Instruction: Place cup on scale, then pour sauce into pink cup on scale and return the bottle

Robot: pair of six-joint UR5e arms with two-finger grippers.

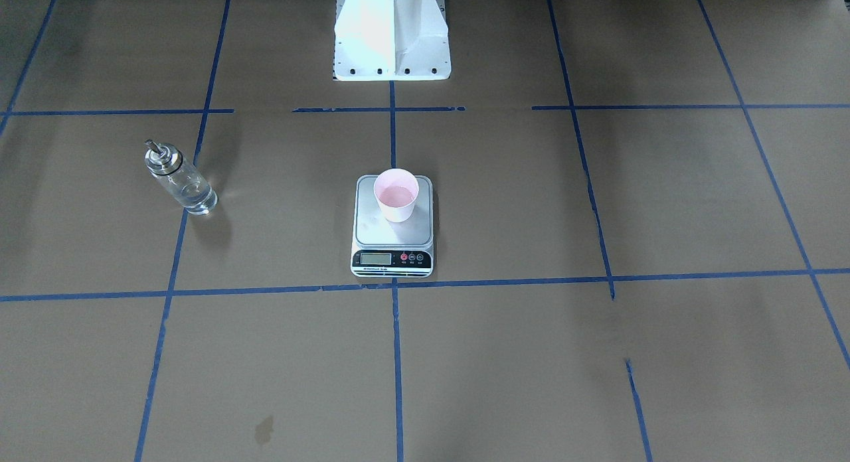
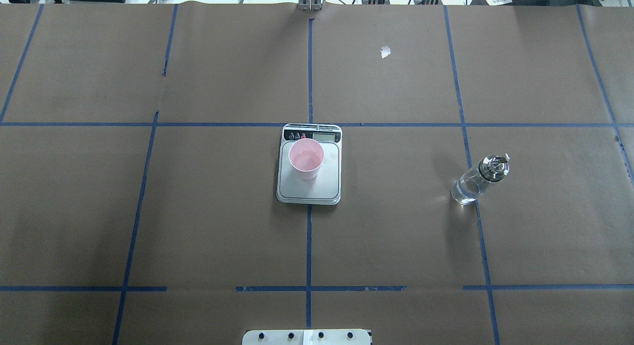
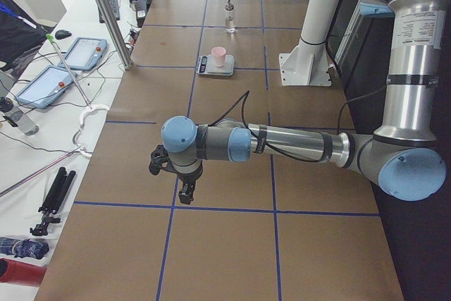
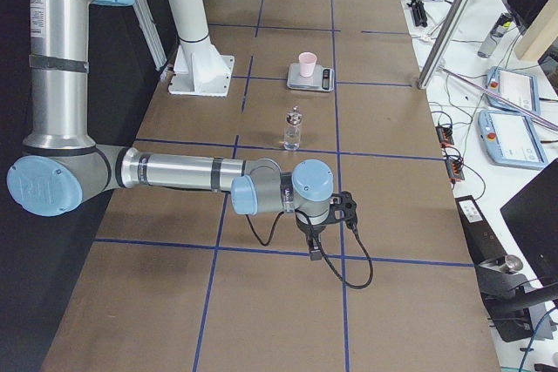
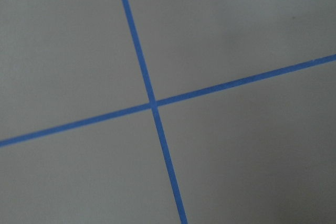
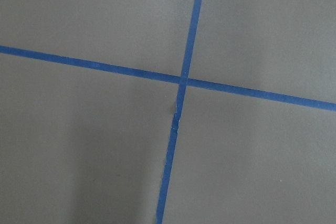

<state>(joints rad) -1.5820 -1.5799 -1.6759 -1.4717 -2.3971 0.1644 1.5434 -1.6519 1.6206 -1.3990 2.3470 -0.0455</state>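
Observation:
The pale pink cup stands upright on the silver platform of the scale at the table's middle; it also shows in the overhead view. The clear glass bottle with a silver spout cap stands upright on the paper, apart from the scale, on my right side; clear liquid shows in its lower part. My left gripper hangs over the paper far from the scale. My right gripper hangs over the paper nearer than the bottle. I cannot tell whether either is open. Neither holds anything.
Brown paper with blue tape grid lines covers the table. The white robot base stands behind the scale. Tablets and cables lie past the table's far edge. Both wrist views show only paper and tape.

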